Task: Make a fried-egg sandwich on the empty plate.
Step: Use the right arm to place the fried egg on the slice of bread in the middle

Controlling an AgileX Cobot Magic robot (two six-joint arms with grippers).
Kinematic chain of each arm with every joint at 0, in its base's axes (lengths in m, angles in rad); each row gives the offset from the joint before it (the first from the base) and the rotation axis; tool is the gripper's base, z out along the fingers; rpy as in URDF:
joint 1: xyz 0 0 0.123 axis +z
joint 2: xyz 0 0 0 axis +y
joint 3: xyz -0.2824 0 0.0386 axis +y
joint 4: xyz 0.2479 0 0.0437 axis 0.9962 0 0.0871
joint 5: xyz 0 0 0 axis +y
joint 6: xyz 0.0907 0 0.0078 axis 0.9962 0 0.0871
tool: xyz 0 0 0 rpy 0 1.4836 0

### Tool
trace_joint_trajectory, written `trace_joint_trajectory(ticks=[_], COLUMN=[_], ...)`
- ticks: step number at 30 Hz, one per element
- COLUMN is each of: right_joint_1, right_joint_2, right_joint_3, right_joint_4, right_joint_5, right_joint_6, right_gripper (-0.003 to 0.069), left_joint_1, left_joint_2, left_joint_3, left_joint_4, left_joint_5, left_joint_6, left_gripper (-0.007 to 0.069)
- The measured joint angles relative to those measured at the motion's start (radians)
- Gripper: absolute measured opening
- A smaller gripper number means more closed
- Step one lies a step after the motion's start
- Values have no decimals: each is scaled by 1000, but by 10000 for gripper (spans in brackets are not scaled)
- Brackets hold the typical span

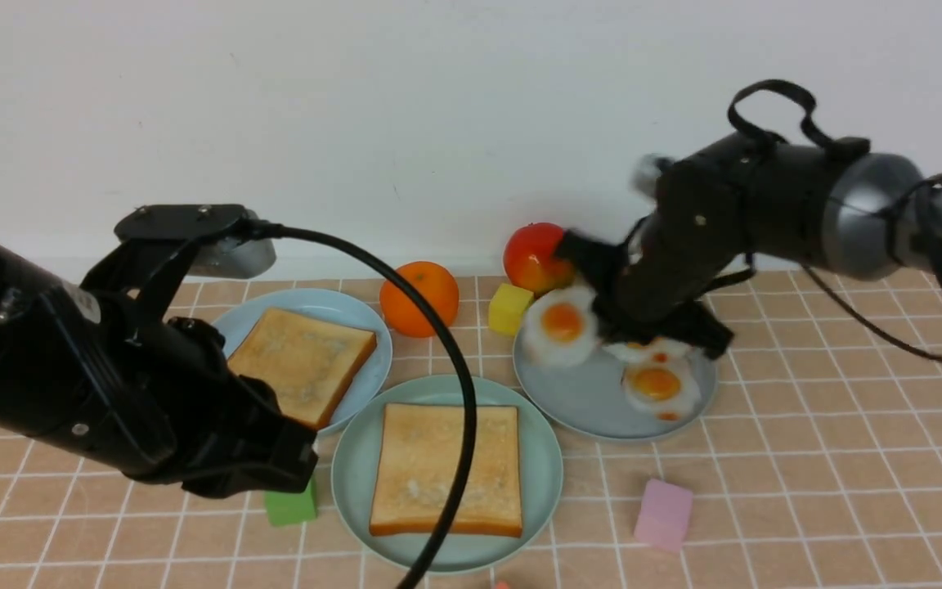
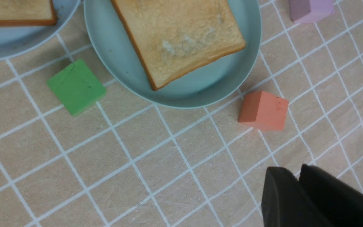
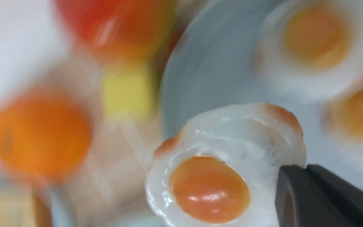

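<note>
Up on the right, the right arm reached in from the side, its forearm sloping down over the far-right part of the table and its wrist bent down toward the grey-blue plate (image 1: 585, 401). The right gripper (image 3: 306, 167) was closed on the white edge of the fried egg (image 1: 561, 325), which hung tilted above that plate's left rim, yolk toward the front camera, just beside the yellow cube (image 1: 510, 308) and the red apple (image 1: 530, 255). Two more eggs lay on the grey-blue plate, one in plain sight (image 1: 657, 384) and one partly hidden beneath the gripper (image 1: 651, 350). The left arm hovered well above the near-left of the table, its wrist beside the green cube (image 1: 291, 505). The left gripper (image 2: 298, 172) had its fingers drawn together to a thin seam, holding nothing, above bare tabletop near an orange-red block (image 2: 263, 110). The mint-green plate (image 1: 352, 483), nearest the front, carried one toast slice (image 1: 446, 468) lying flat with no egg on it. The pale blue plate (image 1: 307, 298) behind it held the other toast slice (image 1: 302, 360). An orange (image 1: 419, 298) stood between the pale blue and grey-blue plates, and a pink block (image 1: 663, 514) lay near the front.
</note>
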Motion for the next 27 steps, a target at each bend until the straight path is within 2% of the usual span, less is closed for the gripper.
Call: trace_joint_trajectory(ticks=[1,2,5,6,8,15,22,27], right_joint_1=[3,28,82,84,96,91,91,91], right_joint_2=[0,0,0,0,8,87,103,98], right_joint_3=[0,0,0,0,0,0,2,2], right_joint_4=[8,88,256,266,370,433,400,382], right_joint_5=[0,1,0,0,0,49,48,45], right_joint_6=[-18,-144,-376,-386,-475,-511,-478,-471], right_gripper=[18,18,18,18,18,18,48,138], left_joint_1=[0,0,0,0,0,0,0,0], left_joint_2=[0,0,0,0,0,0,0,0], left_joint_3=[0,0,0,0,0,0,0,0], left_joint_4=[-1,-4,-6,-6,-7,-9,-12,-13], left_joint_5=[0,0,0,0,-1,-1,-1,-1], left_joint_6=[0,0,0,0,0,0,0,0], left_gripper=[94,97,101,102,102,102,110,113])
